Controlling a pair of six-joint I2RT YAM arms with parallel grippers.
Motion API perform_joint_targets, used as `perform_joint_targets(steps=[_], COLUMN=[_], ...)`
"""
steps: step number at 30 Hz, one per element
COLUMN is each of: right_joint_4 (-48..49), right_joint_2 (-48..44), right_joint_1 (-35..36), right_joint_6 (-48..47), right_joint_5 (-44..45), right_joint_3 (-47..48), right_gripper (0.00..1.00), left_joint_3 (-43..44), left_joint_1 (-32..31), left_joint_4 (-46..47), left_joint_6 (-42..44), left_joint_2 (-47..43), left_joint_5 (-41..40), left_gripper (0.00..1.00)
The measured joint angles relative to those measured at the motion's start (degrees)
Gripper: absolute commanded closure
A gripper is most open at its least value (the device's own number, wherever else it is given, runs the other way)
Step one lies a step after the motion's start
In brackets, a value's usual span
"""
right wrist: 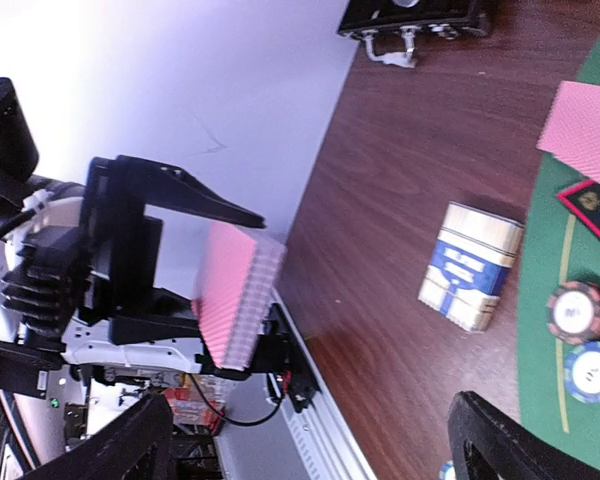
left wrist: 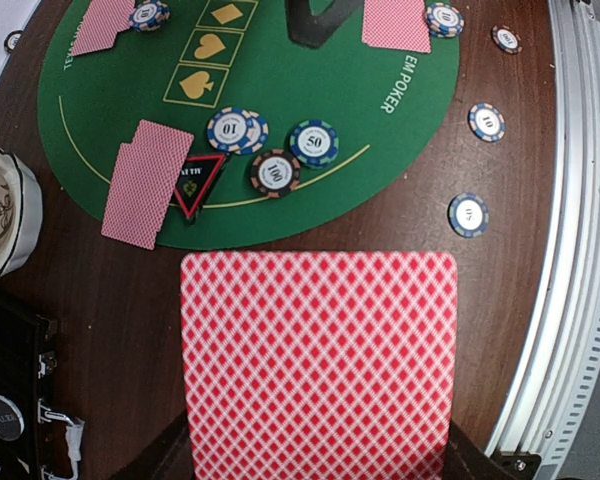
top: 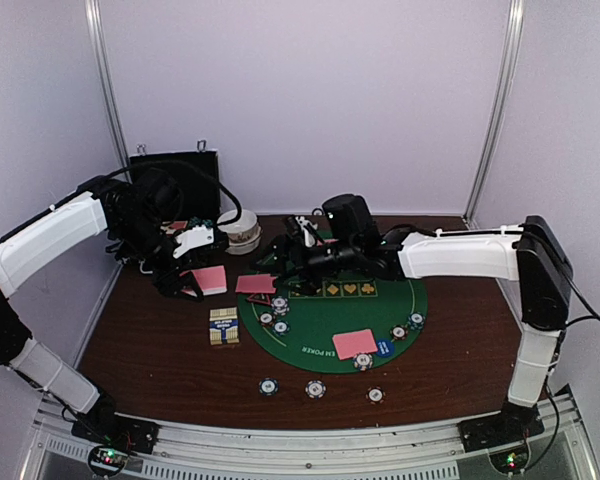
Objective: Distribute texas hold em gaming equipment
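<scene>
The left gripper is clamped on a thick deck of pink-backed playing cards with a diamond pattern. It holds the deck in the air over the dark brown wooden table, to the left of the large round green felt mat. Just beside it, a blue and cream card box stands on the wood, off the mat.

The right gripper hangs over the far left part of the mat. Its black fingers are wide apart and I see nothing between them.

On the left edge of the mat lie face-down pink cards, and a red-triangle marker button touches their corner. Close to the marker are four striped poker chips: a 10 lying partly on another, a 50 and a 100; the 100 chip lies over the yellow line.

At the near edge of the mat there are more pink cards, with a blue marker button and a pale chip just beside them. Three more chips lie in a row on the bare wood in front of the mat, apart from each other.
</scene>
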Motion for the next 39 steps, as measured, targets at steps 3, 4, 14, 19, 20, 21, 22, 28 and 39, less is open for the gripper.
perform_joint_targets(steps=[3,4,14,19,20,21,22,28,39], right_joint_4=[7.0,8.4,14.7,15.1,15.1,15.1,15.1,15.0,16.9], right_joint_2=[3.4,4.4,12.7,15.6,16.4,17.1,17.8,21.0,23.0], right_joint_1=[1.7,2.2,5.1,5.7,5.7,5.7,5.7,6.1,5.7], right_joint_6=[5.6,6.8,14.3,16.0,16.3,16.5,16.8,18.3,21.5], right_joint_5=[-2.2,-2.8,-6.0,-6.9,-7.0,-7.1,-7.2,-7.9,-10.4], right_joint_3=[2.3,3.0,10.4,14.1,15.1,15.8,16.5,19.2,19.5], right_gripper=[0.0,0.01,0.03,0.05,0.05,0.05,0.06,0.12,0.35], left_joint_3=[0.0,0.0,0.0,0.0,0.0,0.0,0.0,0.0,0.0], left_joint_1=[0.0,0.0,0.0,0.0,0.0,0.0,0.0,0.0,0.0], left_joint_4=[0.0,0.0,0.0,0.0,0.0,0.0,0.0,0.0,-0.2], left_joint_6=[0.0,0.0,0.0,0.0,0.0,0.0,0.0,0.0,0.0], left_joint_2=[0.0,0.0,0.0,-0.1,-0.1,-0.1,-0.1,-0.2,-0.4], left_joint_5=[0.1,0.1,0.4,0.5,0.5,0.5,0.5,0.6,0.5], left_gripper=[1.0,1.0,1.0,1.0,1.0,1.0,1.0,1.0,1.0])
